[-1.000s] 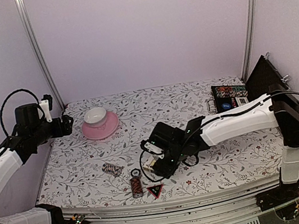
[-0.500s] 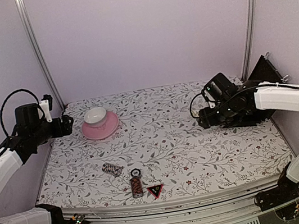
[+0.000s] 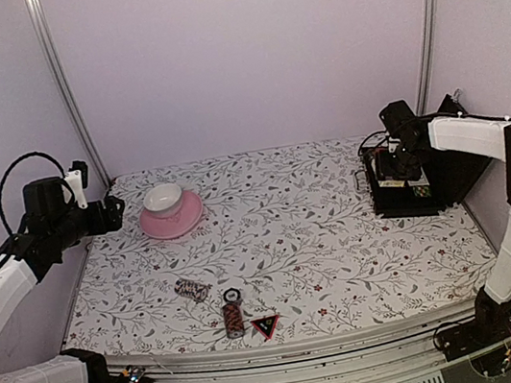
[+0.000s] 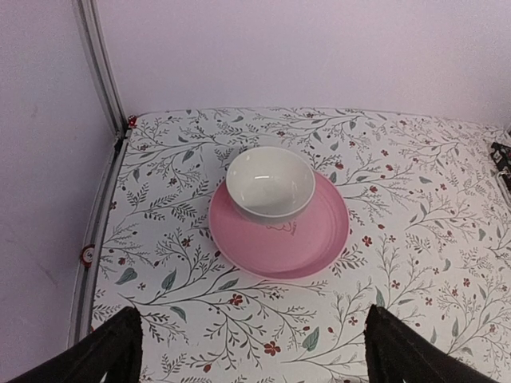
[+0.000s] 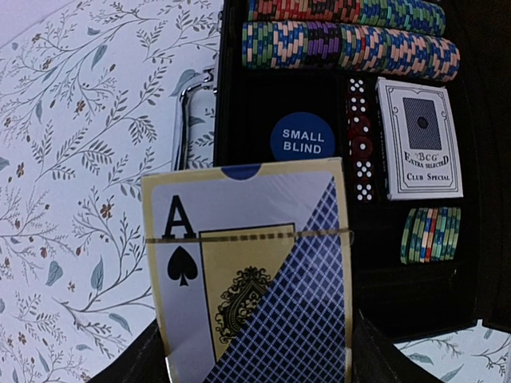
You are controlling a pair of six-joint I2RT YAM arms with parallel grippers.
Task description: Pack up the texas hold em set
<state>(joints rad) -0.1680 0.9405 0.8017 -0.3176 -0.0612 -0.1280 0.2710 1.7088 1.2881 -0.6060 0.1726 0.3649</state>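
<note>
The right pincer [image 5: 257, 361] is clamped on a boxed card deck [image 5: 254, 271], its ace of spades facing the wrist camera, with fingers [image 5: 140, 367] pressed to either side. Just beyond and below it, the open black case [image 5: 247, 108] lies on the tabletop [image 5: 88, 159]. Inside are rows of striped chips [image 5: 351, 44] at the far side, a blue small blind button [image 5: 307, 141], dice [image 5: 361, 152], a second deck [image 5: 419, 140] and a short chip stack [image 5: 431, 235]. The left pincer [image 4: 251, 343] is spread wide and empty. Ahead of it sits a pink saucer [image 4: 279, 239] carrying a white cup [image 4: 269, 182]. Two chip rolls [image 3: 191, 288] and a triangle marker [image 3: 265, 325] lie well apart from both pincers, near the tabletop's front edge.
</note>
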